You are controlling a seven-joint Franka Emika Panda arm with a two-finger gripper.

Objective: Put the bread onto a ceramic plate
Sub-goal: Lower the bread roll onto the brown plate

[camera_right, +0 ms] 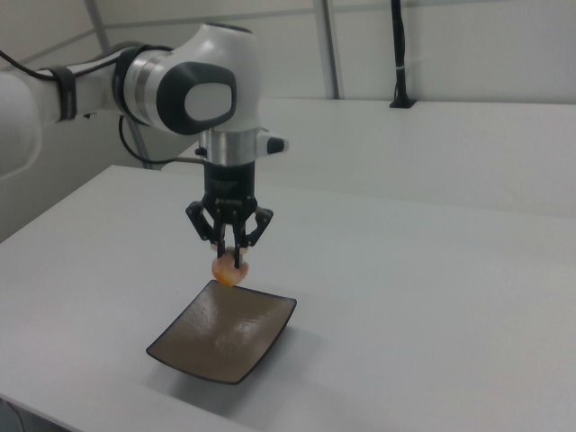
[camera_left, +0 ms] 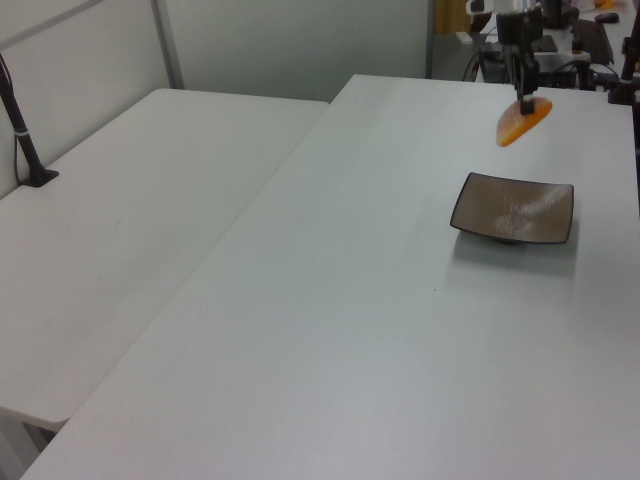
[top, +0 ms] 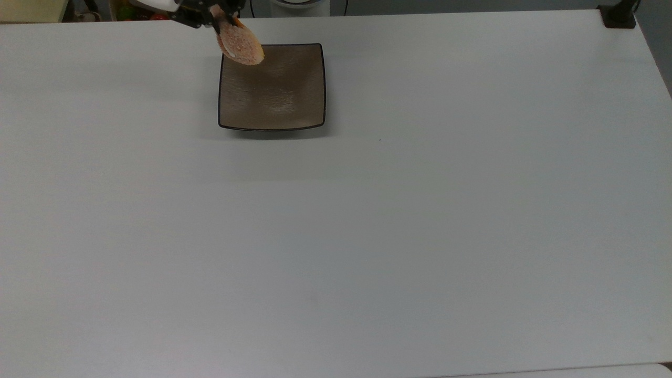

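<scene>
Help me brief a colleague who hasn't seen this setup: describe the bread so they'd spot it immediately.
On the white table lies one square brown ceramic plate. The gripper hangs above the plate's far edge in the right view, shut on the bread: a small orange-tan oval with a speckled crust, the only thing held in the air.

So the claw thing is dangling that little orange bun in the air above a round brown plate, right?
Nearly. The end effector does hold the bread in the air, over one corner of the ceramic plate. But that plate is square, not round: the top view shows four straight sides and corners within a thin dark rim. It is brown, as you said.
</scene>
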